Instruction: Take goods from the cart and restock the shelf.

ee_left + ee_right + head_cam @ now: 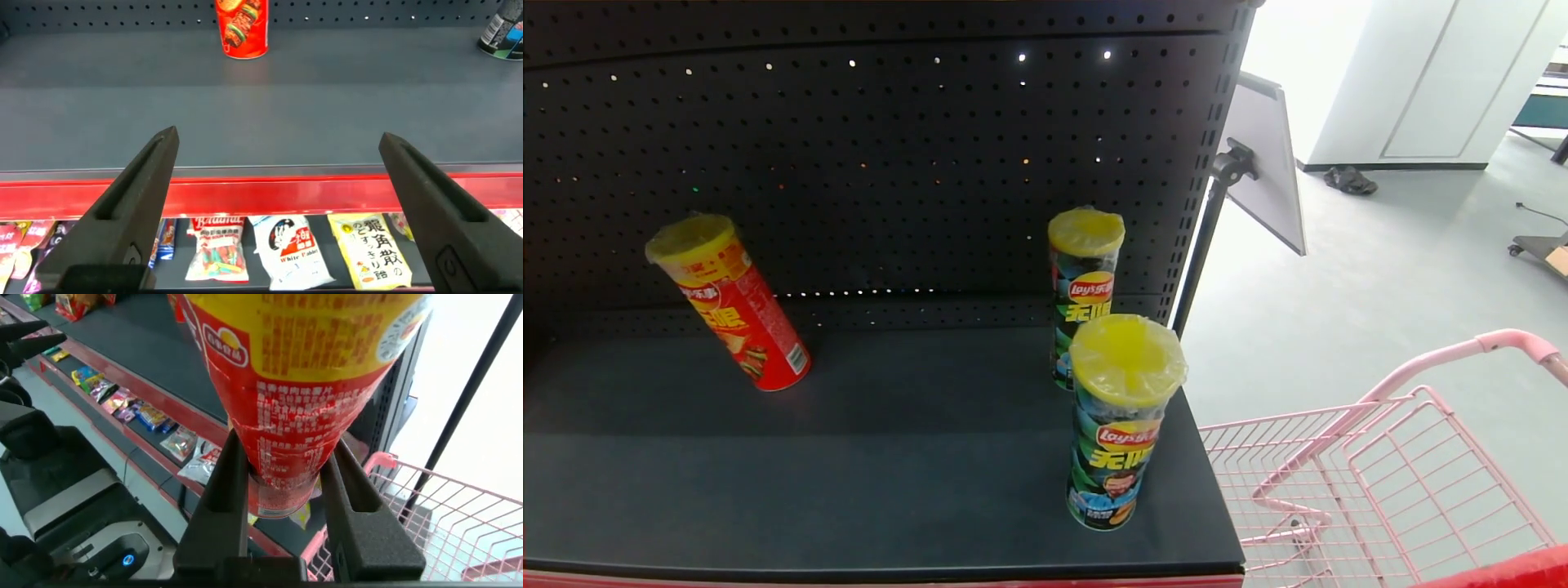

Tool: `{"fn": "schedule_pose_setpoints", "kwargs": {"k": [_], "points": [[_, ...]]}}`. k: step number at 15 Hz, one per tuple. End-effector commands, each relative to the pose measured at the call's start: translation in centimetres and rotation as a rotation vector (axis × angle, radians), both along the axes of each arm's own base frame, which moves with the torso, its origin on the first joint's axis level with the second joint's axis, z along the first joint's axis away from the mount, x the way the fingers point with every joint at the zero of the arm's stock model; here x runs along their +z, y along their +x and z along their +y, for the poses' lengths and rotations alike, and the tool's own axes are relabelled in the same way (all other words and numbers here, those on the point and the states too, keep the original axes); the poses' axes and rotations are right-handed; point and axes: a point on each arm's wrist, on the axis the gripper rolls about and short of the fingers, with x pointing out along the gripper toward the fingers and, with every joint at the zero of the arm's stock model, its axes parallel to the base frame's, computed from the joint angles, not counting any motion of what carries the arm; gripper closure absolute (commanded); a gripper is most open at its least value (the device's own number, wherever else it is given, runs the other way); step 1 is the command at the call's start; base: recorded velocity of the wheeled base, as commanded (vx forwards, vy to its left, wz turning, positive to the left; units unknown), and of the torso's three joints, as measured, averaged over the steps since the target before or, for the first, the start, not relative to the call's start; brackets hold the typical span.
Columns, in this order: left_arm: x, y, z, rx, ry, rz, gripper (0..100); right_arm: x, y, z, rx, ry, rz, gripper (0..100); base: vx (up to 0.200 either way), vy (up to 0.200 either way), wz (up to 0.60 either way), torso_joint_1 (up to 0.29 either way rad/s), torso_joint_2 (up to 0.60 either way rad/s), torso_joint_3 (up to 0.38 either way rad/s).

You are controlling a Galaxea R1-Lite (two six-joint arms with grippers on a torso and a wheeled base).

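1. Stock on the shelf (890,457): one red can (731,306) stands far left near the pegboard back (890,163). Two more stand at the right end, the rear green can (1084,286) and the front green can (1123,425), one just ahead of the other. All three have yellow lids.
2. Tool, right side: the right gripper (283,461) is clamped on the lower body of the held can (302,367), which has a red-and-yellow label, with a finger on each side. The can is off the shelf, with the pink cart (1380,457) near it.
3. Tool, left side: the left gripper (278,137) is spread wide with nothing between its jaws. It sits in front of the red front strip (261,192), facing the red can. Snack packets (286,253) lie on the tier below.
4. Step in hand, as judged: transfer. One item is out of the cart and not yet placed.
5. Next move calls for lifting the held can over the front strip and carrying it to the bare middle of the board. It should be set down upright, well apart from the green cans.
6. Risk, as judged: a tall narrow can probably tips if let go before its base sits flat.
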Motion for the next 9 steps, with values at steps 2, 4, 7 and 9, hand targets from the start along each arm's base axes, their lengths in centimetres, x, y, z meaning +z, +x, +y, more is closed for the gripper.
{"fn": "schedule_pose_setpoints", "kwargs": {"k": [2,4,7,9], "points": [[0.0,0.0,0.0,0.001,0.001,0.0,0,-0.3,-1.0,0.1,0.005,-0.005,-0.047,100,0.0,0.2,0.0,0.005,0.0,0.0],[0.0,0.0,0.0,0.001,0.001,0.0,0,-0.6,-1.4,0.1,0.005,-0.005,-0.045,100,0.0,0.2,0.0,0.002,0.0,0.0],[0.0,0.0,0.0,-0.001,0.001,0.0,0,-0.6,-1.7,0.1,0.033,-0.004,-0.053,100,0.0,0.2,0.0,0.004,0.0,0.001],[0.0,0.0,0.0,-0.001,0.001,0.0,0,-0.7,-1.9,0.0,0.042,-0.005,-0.068,100,0.0,0.2,0.0,0.002,0.0,0.002]]}}
